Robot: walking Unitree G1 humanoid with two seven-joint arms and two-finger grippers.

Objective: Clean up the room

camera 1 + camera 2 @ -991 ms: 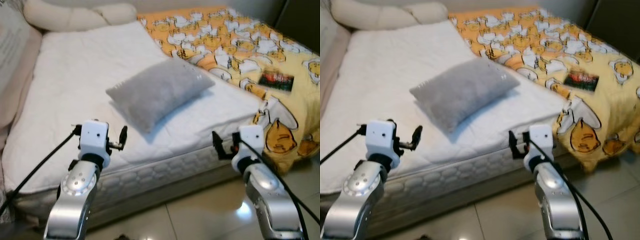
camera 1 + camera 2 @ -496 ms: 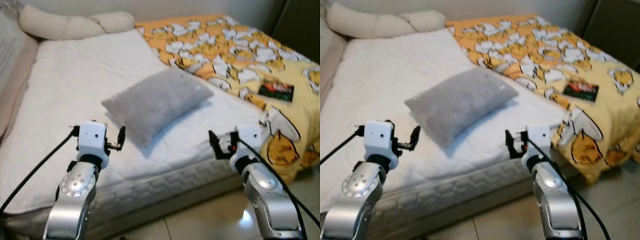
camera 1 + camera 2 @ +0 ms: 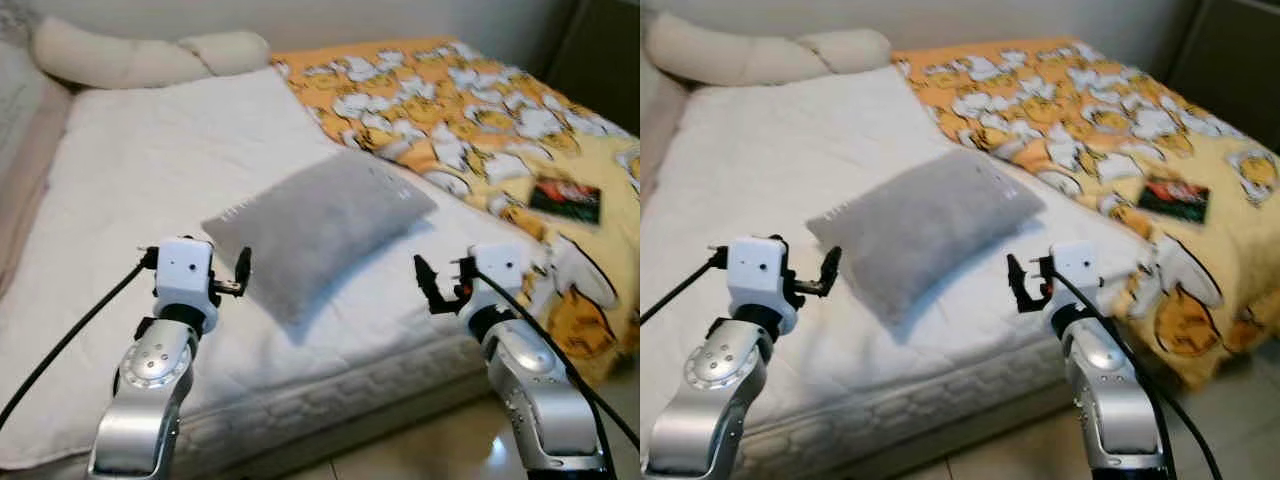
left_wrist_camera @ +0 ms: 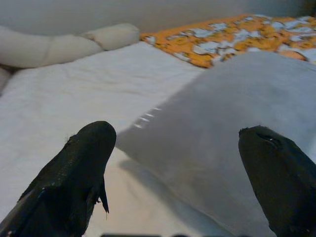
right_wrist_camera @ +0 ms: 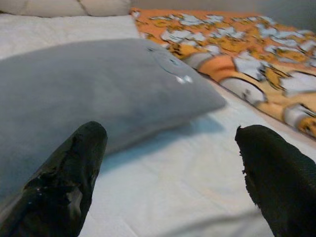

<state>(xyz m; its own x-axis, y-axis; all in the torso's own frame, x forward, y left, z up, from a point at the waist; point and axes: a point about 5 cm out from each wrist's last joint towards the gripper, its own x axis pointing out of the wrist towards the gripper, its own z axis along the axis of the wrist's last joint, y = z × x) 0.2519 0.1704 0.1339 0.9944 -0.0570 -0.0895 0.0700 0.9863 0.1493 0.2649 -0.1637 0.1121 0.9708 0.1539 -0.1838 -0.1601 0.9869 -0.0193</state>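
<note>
Nearest: pale glossy tiled floor [image 3: 450,450] along the foot of the bed. Mattress [image 3: 150,180] with a quilted side panel and white sheet on top.

Left gripper [image 3: 243,272] is held over the near part of the sheet, just beside the pillow's near-left corner. Fingers spread wide, nothing between them. In the left wrist view the left gripper [image 4: 182,168] frames the pillow's corner and short edge.

Right gripper [image 3: 432,285] is held above the near edge of the mattress, near the pillow's right side but apart from it. Fingers wide apart, nothing held. The right wrist view looks along the right gripper [image 5: 173,168] to the pillow's flank and bare sheet.

Grey pillow [image 3: 320,225]: lies flat at mid-bed on the white sheet, between the two grippers and slightly beyond them. Rectangular; long axis runs diagonally, from the near-left corner to the far-right corner, which points at the blanket. Its far-right corner lies close to the blanket's edge; touching or not, cannot tell.

Right half of bed: yellow-orange cartoon-print blanket [image 3: 470,110], draped over the bed's near right side toward the floor. Small dark booklet-like item [image 3: 566,196] lies on it, well apart from the pillow; blurred, print unreadable.

Far end: long cream bolster [image 3: 145,58] across the head of the bed, against a pale wall.
</note>
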